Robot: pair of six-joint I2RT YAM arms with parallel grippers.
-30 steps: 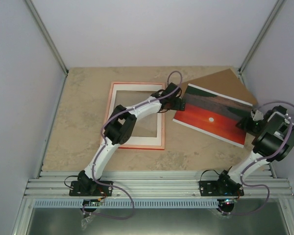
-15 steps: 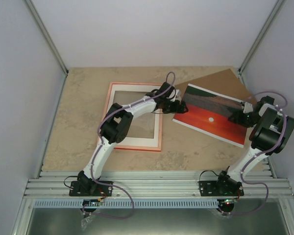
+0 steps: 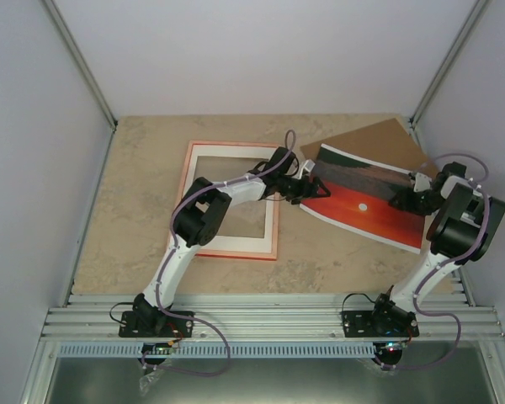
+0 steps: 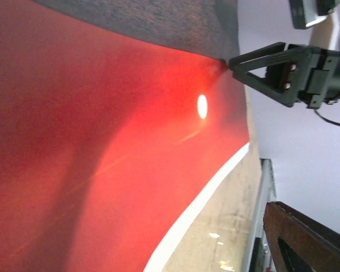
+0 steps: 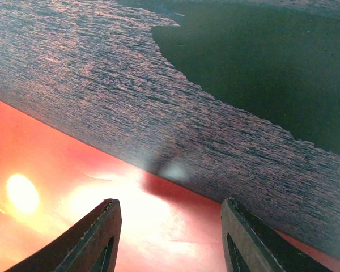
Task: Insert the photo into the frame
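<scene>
The photo (image 3: 362,200), a red sunset with a white sun, lies tilted at the right, partly on the brown backing board. The frame (image 3: 188,202) lies flat at the left, pale side up. My left gripper (image 3: 316,187) is at the photo's left edge. In the left wrist view the photo (image 4: 102,141) fills the picture and hides one finger. The other finger (image 4: 306,238) stands well clear of the photo, so the jaws are open. My right gripper (image 3: 398,202) hovers open over the photo's right part, fingertips (image 5: 105,226) wide apart above the print (image 5: 158,113). It also shows in the left wrist view (image 4: 260,65).
The brown backing board (image 3: 379,136) lies under the photo's far side at the back right. White walls enclose the table on three sides. An aluminium rail (image 3: 269,320) runs along the near edge by the arm bases.
My left gripper has moved slightly right and nearer the front, still at the photo's left edge. My right gripper has moved left, in over the photo's right part.
</scene>
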